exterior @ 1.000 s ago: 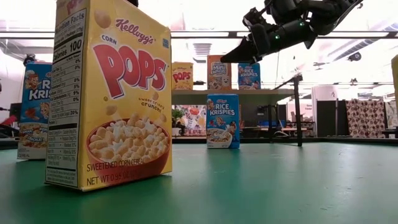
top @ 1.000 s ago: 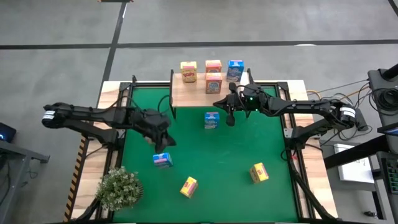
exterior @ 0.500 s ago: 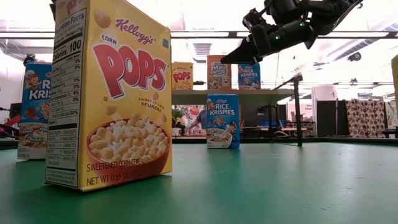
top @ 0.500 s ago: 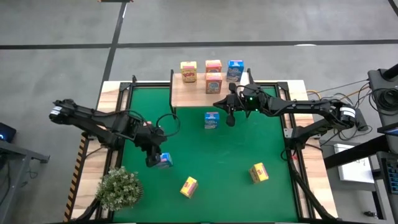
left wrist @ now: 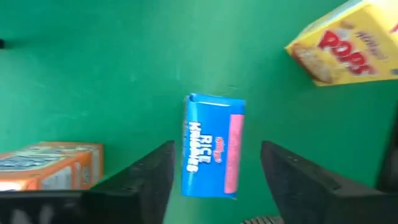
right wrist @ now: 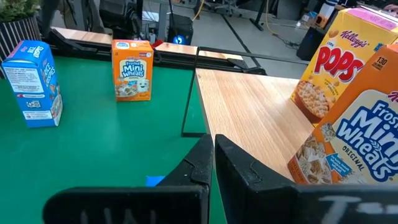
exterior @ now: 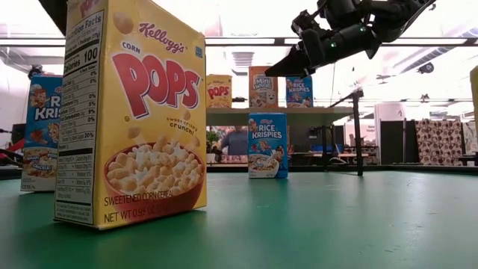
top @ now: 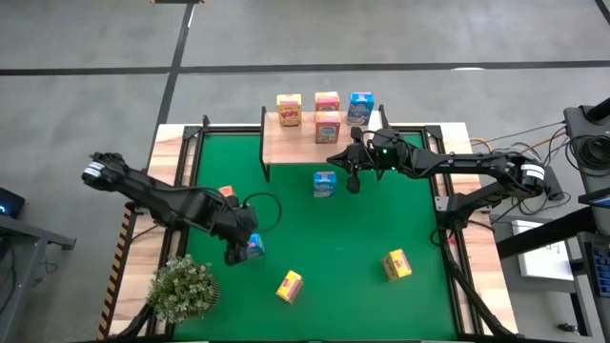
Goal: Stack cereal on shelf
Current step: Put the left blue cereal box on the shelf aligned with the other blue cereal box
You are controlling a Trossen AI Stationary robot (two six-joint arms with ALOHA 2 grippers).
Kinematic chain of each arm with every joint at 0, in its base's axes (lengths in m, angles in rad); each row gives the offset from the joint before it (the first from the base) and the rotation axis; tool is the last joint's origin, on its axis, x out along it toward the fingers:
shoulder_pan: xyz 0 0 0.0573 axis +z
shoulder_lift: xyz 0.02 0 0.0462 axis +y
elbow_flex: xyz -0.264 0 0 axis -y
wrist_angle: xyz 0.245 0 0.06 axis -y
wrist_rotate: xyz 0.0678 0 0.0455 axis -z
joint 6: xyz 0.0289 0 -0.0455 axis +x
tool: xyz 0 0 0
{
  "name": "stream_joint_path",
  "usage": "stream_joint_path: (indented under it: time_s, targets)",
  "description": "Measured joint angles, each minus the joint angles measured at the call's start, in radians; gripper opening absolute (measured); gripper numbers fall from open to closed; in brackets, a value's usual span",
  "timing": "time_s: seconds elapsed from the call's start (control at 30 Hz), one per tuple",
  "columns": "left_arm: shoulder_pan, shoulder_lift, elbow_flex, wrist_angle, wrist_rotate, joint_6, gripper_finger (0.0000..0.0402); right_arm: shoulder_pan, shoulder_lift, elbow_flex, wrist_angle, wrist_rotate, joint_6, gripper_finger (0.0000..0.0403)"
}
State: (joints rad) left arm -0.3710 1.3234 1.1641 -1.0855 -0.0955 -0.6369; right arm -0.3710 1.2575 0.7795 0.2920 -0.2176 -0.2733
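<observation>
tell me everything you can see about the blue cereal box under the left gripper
The blue cereal box is a small printed cardboard Rice Krispies box with a pink band along one side. In the high view it stands on the green mat, in its near left part, close to the potted plant. The left gripper hangs right above it, jaws open on either side of the box; no contact is visible. An orange box and a yellow Corn Pops box stand apart from it.
</observation>
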Motion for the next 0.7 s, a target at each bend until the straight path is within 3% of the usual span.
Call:
stream_joint_path:
  time_s: [0.17,0.7]
  targets:
    - [-0.019,0.029,-0.001,-0.043,-0.007,0.010,0.0267,0.000,0.000,0.000,0.000,0.000,0.004,0.0009]
    - [-0.018,0.123,-0.002,-0.020,0.018,0.071,0.0264,0.000,0.000,0.000,-0.003,0.000,0.011,0.0009]
